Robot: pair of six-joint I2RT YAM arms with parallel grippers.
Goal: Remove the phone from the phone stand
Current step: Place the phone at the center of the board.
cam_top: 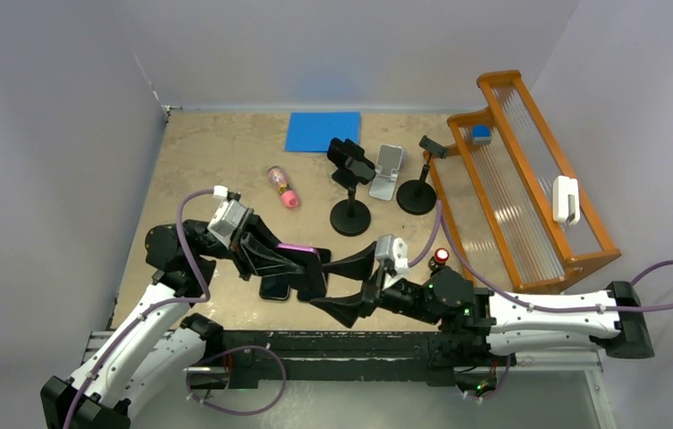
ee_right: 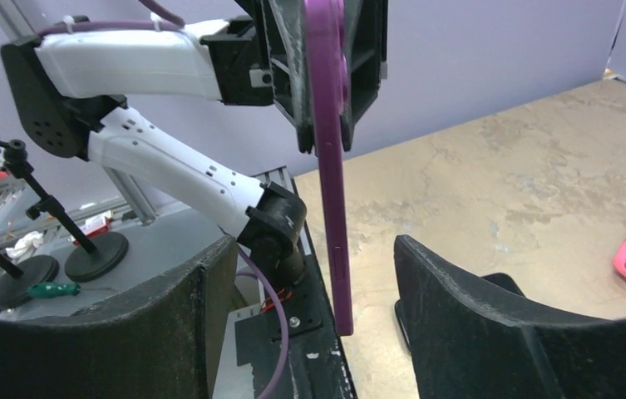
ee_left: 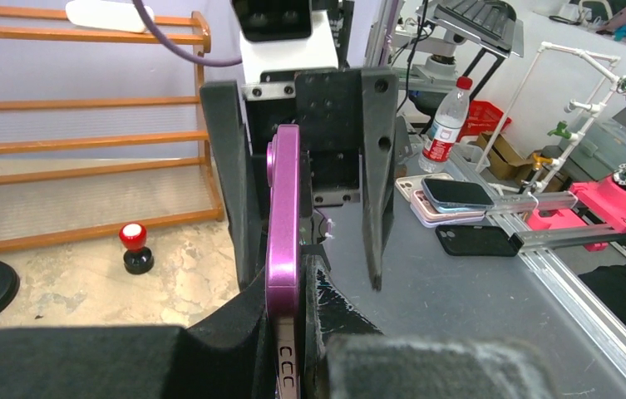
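the left gripper (cam_top: 301,266) is clamped on the side of the purple phone (cam_top: 299,249), holding it on edge above the counter (cam_top: 225,152) near the middle of the near edge. the right gripper (ee_right: 313,249) is spread wide with the phone (ee_right: 330,166) hanging between its fingers (ee_right: 459,307), a gap on each side. the stands (cam_top: 350,192) sit well apart from the phone, toward the far edge, beside a blue mat (cam_top: 322,131).
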